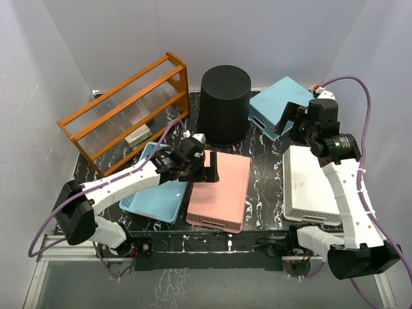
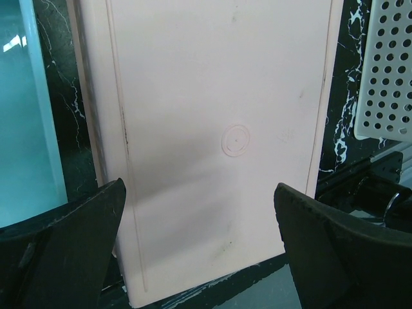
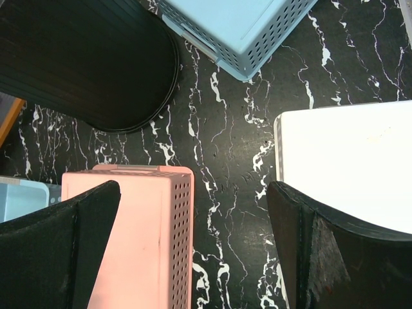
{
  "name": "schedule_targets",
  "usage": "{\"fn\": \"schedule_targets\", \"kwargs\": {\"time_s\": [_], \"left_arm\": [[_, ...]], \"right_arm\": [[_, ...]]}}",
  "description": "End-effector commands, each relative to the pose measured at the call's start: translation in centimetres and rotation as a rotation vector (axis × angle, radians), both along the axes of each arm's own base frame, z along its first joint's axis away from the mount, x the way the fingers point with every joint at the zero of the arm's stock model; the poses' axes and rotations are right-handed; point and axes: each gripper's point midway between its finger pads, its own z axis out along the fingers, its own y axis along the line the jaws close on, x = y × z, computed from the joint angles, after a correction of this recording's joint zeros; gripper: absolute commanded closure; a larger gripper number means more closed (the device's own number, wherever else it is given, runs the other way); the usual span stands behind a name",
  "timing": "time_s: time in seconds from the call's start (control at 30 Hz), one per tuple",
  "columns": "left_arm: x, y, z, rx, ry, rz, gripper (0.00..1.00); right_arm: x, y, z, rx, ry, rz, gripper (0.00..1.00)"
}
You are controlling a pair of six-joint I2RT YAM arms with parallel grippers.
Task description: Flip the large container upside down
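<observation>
White walls stand around a black table (image 1: 264, 187) with white streaks. Only the top view shows everything at once, and only it shows the whole orange rack (image 1: 125, 112) along the left edge, reaching to the far left corner.

The left wrist view shows mostly the flat bottom of the pink basket (image 2: 219, 129), with a small round mark on it. It also shows a strip of the near blue basket (image 2: 26, 129) and a corner of the white basket (image 2: 386, 64) with its holes. The black bin is not in that view. The right wrist view shows the bin from close by, with its rim down on the table.

The large container (image 1: 224, 103) stands at the middle of the far edge. It is tall, round and black. Its small flat end is up and its wide end sits on the table. Thin lines run along its side.

The left pincer (image 1: 207, 170) hangs over the pink basket with its jaws spread wide and nothing in them. The right pincer (image 1: 288, 122) hangs to the right of the bin. Its jaws are also spread wide and hold nothing.

Count them: one black bin, one pink basket in the middle near the near edge, one white basket at the right edge, one rack. There are two blue baskets: the near one on the left, and the far blue basket (image 1: 277, 103) by the far right corner.
</observation>
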Motion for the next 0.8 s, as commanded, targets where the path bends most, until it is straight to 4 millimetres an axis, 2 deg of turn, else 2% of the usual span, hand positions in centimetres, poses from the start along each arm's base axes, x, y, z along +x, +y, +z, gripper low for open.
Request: {"fn": "schedule_targets", "kwargs": {"time_s": [0.0, 0.17, 0.53, 0.67, 0.77], "left_arm": [[0.1, -0.1, -0.3, 0.015, -0.008, 0.033, 0.01], [0.2, 0.0, -0.3, 0.022, -0.027, 0.056, 0.01], [0.6, 2.6, -1.3, 0.12, -0.054, 0.137, 0.01], [0.2, 1.8, -1.9, 0.102, -0.024, 0.1, 0.01], [-0.4, 0.1, -1.9, 0.036, 0.006, 0.05, 0.01]], "right_arm": [[0.4, 0.2, 1.9, 0.01, -0.083, 0.012, 0.02], [0.3, 0.3, 1.7, 0.015, -0.079, 0.017, 0.02], [0.3, 0.3, 1.4, 0.016, -0.074, 0.018, 0.02], [0.2, 0.3, 1.3, 0.015, -0.072, 0.018, 0.02], [0.2, 0.4, 1.3, 0.017, -0.073, 0.02, 0.02]]}}
